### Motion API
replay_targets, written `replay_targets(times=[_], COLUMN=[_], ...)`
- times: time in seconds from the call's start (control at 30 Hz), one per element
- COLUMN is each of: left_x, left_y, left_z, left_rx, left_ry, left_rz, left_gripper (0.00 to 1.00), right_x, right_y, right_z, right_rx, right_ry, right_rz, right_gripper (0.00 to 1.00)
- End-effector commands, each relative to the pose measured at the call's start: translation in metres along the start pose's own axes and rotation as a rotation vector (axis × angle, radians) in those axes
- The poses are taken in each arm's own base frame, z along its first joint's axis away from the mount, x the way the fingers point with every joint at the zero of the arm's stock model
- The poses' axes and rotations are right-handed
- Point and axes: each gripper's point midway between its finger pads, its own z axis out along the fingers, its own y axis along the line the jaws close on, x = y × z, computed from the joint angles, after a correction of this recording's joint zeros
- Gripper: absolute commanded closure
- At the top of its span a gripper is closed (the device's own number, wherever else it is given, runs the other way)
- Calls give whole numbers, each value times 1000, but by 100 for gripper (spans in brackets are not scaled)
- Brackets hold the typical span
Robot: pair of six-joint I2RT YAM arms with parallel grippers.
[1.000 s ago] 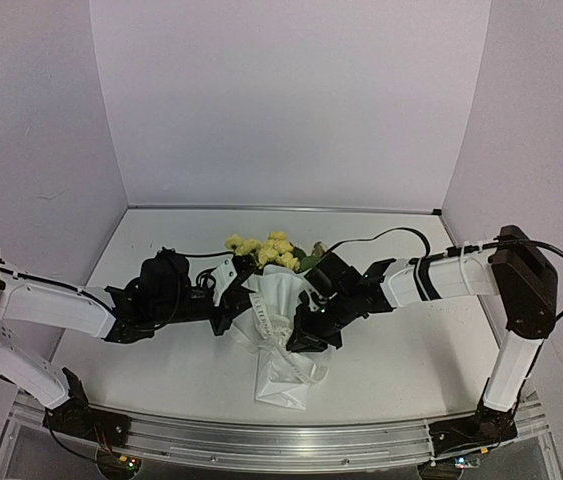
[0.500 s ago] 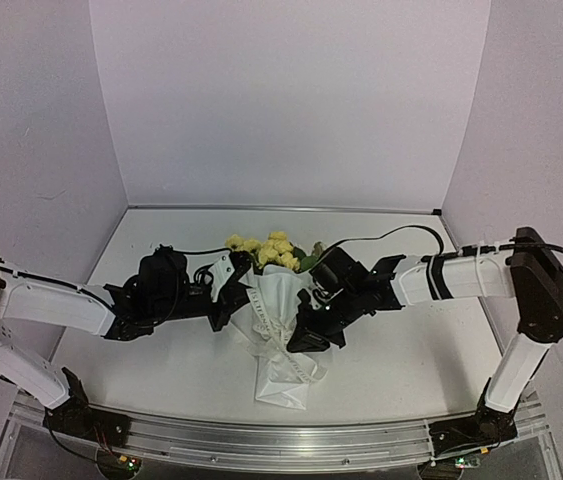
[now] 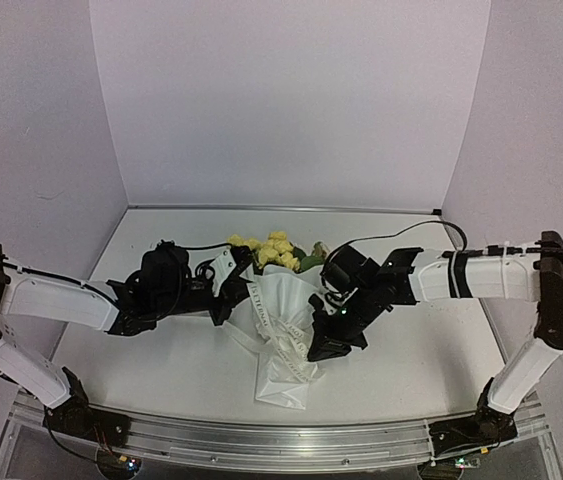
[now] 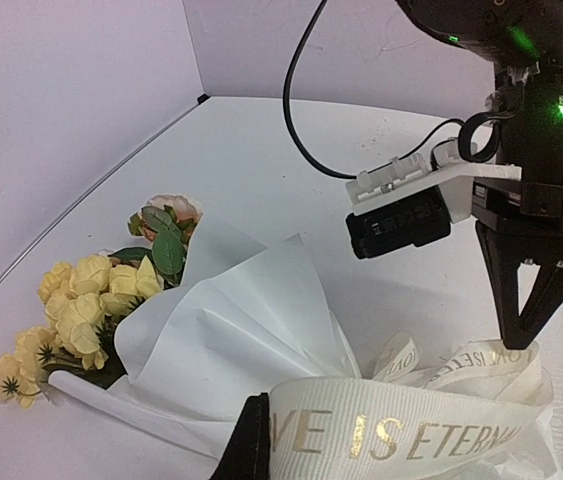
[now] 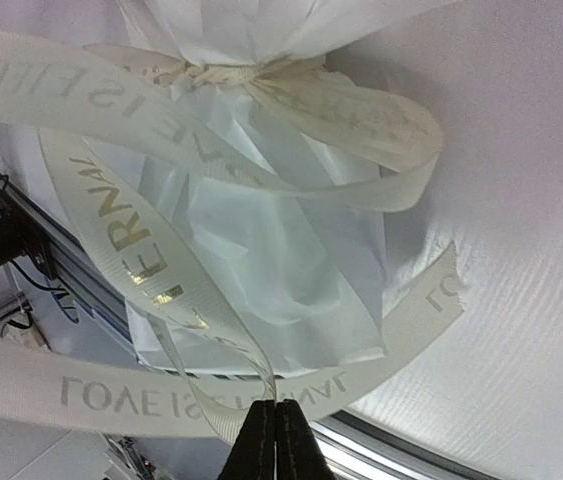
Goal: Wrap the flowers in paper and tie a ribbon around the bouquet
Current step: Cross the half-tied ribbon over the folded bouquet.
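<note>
Presently on hand, two-arm station:

1. Table (image 3: 161, 360), white. Lies beneath both grippers and carries everything listed below.
2. Left arm (image 3: 56, 300) and right arm (image 3: 471, 275), both white and black. They reach inward and meet at the bundle from opposite sides.
3. Bouquet (image 3: 279, 300), one, lying flat between the two grippers.
4. Paper (image 3: 283, 375), white and crinkled, gathered to a cone. It is cinched at the waist directly ahead of the right gripper's fingers, and its tail end points toward the arm bases.
5. Flowers (image 3: 266, 248), pale yellow with green leaves. They stick out of the cone's wide mouth, beyond both grippers on the far side.
6. Ribbon (image 4: 391, 430), cream with gold lettering. It is knotted round the paper waist, with loops and tails spread loosely toward each gripper.
7. Left gripper (image 3: 235, 297), jaws pressed together on a stretch of ribbon at the bouquet's left flank.
8. Right gripper (image 5: 275, 440), fingers closed tight and pinching a thin ribbon strand at the tips, on the bouquet's right flank.
</note>
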Motion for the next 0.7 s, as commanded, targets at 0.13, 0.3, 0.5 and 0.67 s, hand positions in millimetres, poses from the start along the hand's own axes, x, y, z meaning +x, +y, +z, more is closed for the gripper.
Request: replay_targets(times=[0.13, 0.3, 0.5, 0.67], left_x=[-10, -7, -8, -10], left_y=[-3, -12, -40, -69], left_z=[-10, -13, -8, 5], left_rx=[18, 66, 140, 182], left_ry=[-21, 6, 30, 33], left_rz=[-17, -49, -84, -128], left_gripper=[98, 98, 99, 99], right_x=[1, -19, -49, -75], right_y=[-6, -14, -20, -17], right_z=[-39, -48, -57, -57], right_rx=[147, 207, 236, 206], right_ry=[-32, -103, -162, -166], right_rz=[-182, -216, -203, -180], right_gripper=[100, 100, 100, 100])
